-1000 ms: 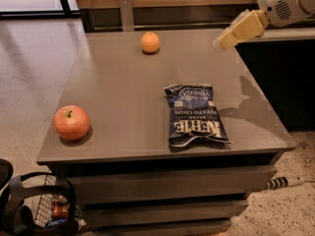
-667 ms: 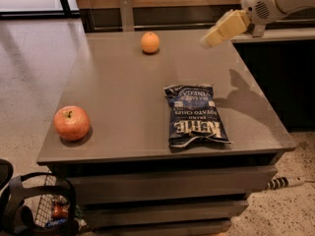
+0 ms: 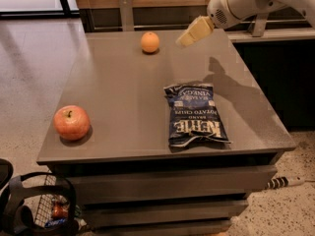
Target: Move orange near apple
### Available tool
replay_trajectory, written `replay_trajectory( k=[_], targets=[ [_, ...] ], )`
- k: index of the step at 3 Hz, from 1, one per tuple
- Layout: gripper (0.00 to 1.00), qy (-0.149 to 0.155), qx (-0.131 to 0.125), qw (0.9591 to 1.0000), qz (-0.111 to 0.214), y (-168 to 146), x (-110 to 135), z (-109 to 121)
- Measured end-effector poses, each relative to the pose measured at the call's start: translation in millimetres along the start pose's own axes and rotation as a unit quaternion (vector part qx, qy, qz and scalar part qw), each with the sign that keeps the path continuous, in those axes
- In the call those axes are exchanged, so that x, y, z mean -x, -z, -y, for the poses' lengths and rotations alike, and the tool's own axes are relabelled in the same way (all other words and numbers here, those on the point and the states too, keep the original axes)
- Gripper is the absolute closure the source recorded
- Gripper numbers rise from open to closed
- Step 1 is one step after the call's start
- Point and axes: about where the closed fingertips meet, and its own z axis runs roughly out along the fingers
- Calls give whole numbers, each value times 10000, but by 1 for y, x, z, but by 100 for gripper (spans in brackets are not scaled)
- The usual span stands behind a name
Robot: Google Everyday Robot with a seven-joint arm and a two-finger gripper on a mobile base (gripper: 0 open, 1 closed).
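Orange [image 3: 150, 42], one, near gripper [image 3: 187, 36]; one apple [image 3: 72, 122]

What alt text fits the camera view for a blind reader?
A robot's end effector hovers over the grey table, just right of the orange at the far edge. The apple sits front left, a blue chip bag front right.

Moderate, even indoor light; brighter glare on pale polished floor [image 3: 34, 43] top-left. Cream two-finger gripper [image 3: 191, 32] over far-right of matte grey table [image 3: 123, 97], throwing soft arm shadow [image 3: 231, 82] onto top. Tight contact shadows under pinkish-red round apple [image 3: 72, 122], small plain orange fruit [image 3: 150, 42].
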Motion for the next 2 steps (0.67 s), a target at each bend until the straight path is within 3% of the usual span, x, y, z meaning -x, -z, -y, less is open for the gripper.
replay_trajectory(
  k=[2],
  targets=[
    [0,-256,449,9987,-16,-99,0,-3]
  ],
)
